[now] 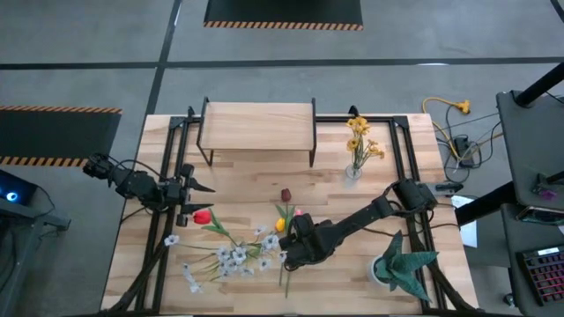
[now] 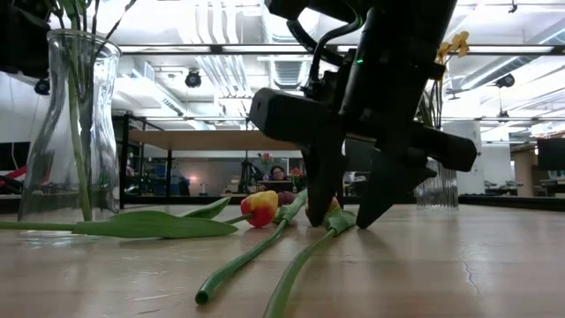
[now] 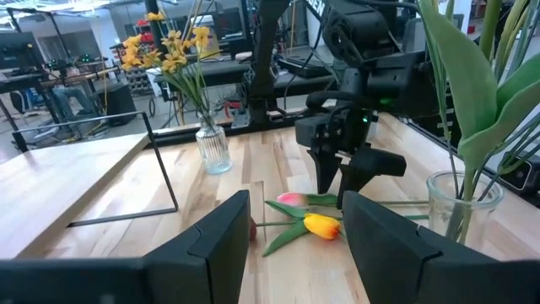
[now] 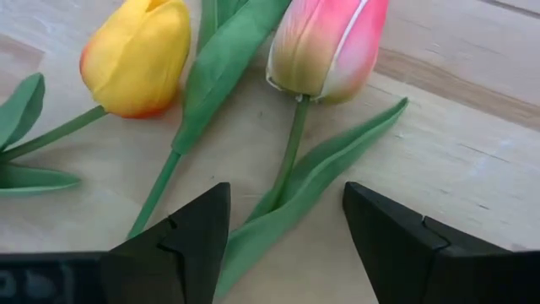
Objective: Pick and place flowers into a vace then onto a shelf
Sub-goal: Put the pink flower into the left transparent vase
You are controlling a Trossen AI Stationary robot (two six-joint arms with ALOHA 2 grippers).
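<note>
Looking straight down, the counter [image 1: 176,291] is seen to carry the wooden shelf [image 1: 258,121] at its far edge, with nothing on its board. A ribbed glass vase of yellow blooms [image 1: 357,145] stands on the counter just right of the shelf, so one bunch is judged done, though not yet shelved. Loose flowers lie toward the near side: a yellow tulip [image 1: 204,216], a pink tulip, a dark maroon tulip [image 1: 285,194]. The right gripper [image 1: 296,249] is lowered over them, while the left gripper [image 1: 192,197] waits at the left side.

From counter level, the right gripper [image 2: 351,216] is shown with its jaws spread, tips down on either side of a green stem [image 2: 300,256]. A tall clear vase [image 2: 69,132] stands close by with stems in it.

In the left wrist view, the left gripper [image 3: 297,241] is empty, its jaws standing moderately apart. The yellow tulip [image 3: 322,225] and the pink tulip [image 3: 291,199] lie beneath the other arm.

In the right wrist view, the pink tulip's stem [image 4: 291,156] lies between the parted jaws, not yet clamped. Three tulips are judged still to be picked.
</note>
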